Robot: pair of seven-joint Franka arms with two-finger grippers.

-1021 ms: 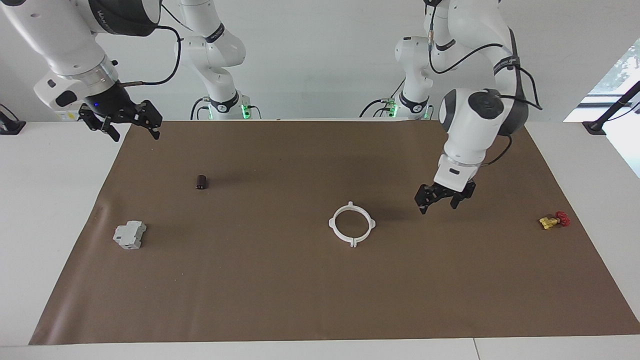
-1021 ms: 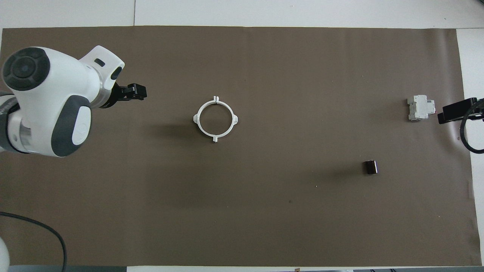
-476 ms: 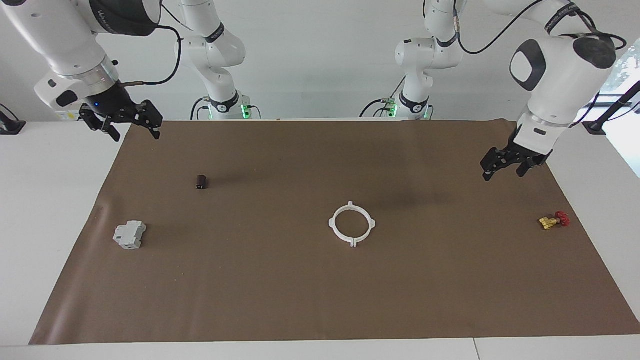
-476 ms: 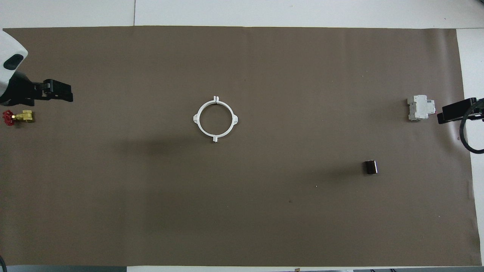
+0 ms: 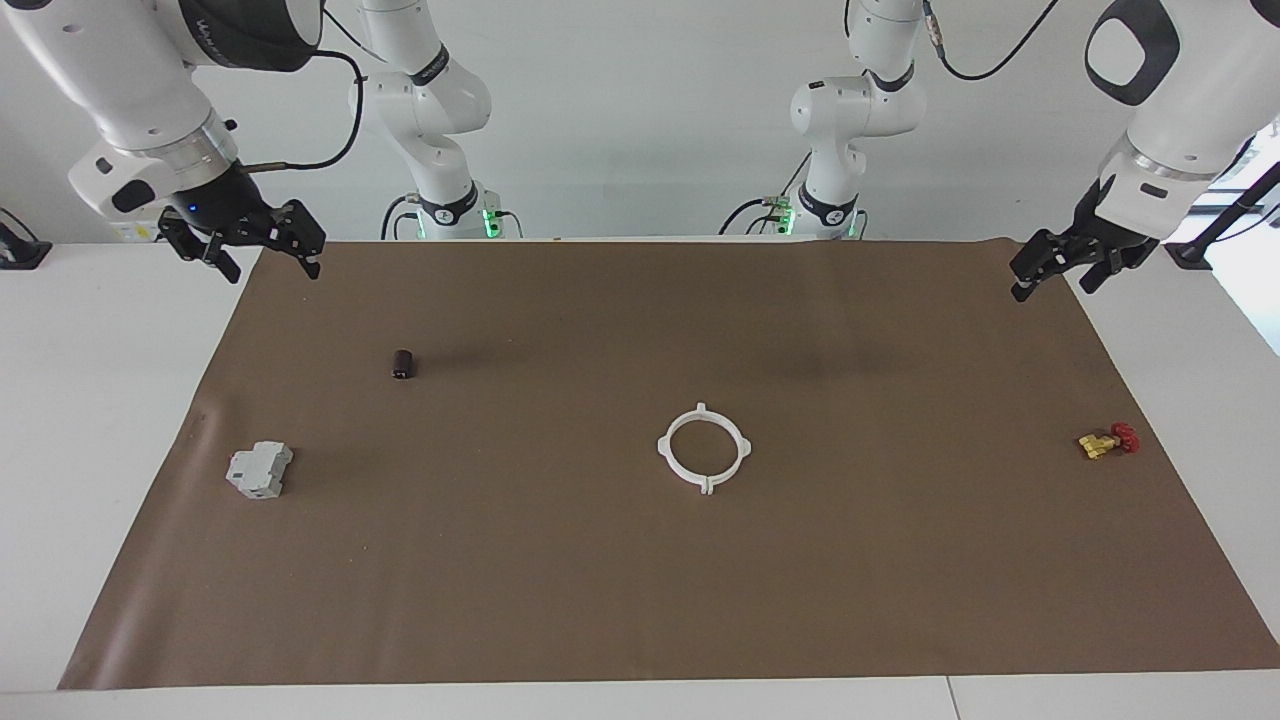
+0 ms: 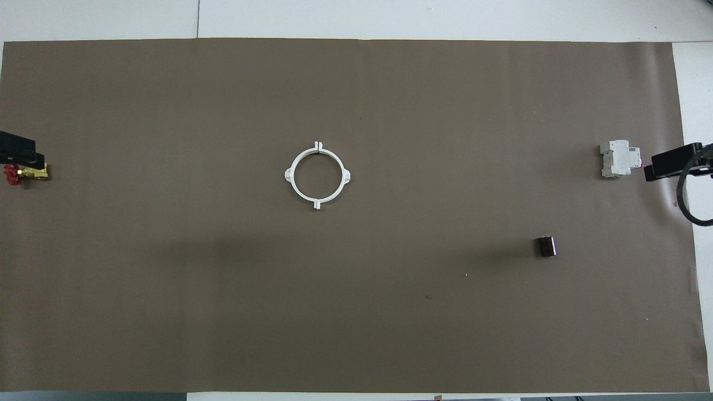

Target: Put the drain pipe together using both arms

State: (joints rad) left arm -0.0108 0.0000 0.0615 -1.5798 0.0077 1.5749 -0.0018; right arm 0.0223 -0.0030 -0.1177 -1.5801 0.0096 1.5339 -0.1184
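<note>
The drain pipe (image 5: 666, 447) lies on the brown mat (image 5: 560, 560) as one closed white ring with four tabs, both halves together; it also shows in the overhead view (image 6: 291, 175). My left gripper (image 5: 1052, 285) is open and empty, raised over the mat's corner at the left arm's end, well apart from the ring. In the overhead view only its tip (image 6: 22, 153) shows, over the valve. My right gripper (image 5: 268, 262) is open and empty, waiting raised over the mat's edge at the right arm's end; it also shows in the overhead view (image 6: 671, 161).
A grey boxy block (image 5: 259, 469) and a small dark cylinder (image 5: 403, 364) lie toward the right arm's end. A red-and-yellow valve (image 5: 1108, 440) lies toward the left arm's end. The mat covers most of the white table (image 5: 100, 420).
My left gripper has lifted from beside the ring and swung up and away to the mat's corner at its own end. The ring and the right arm have not moved.
</note>
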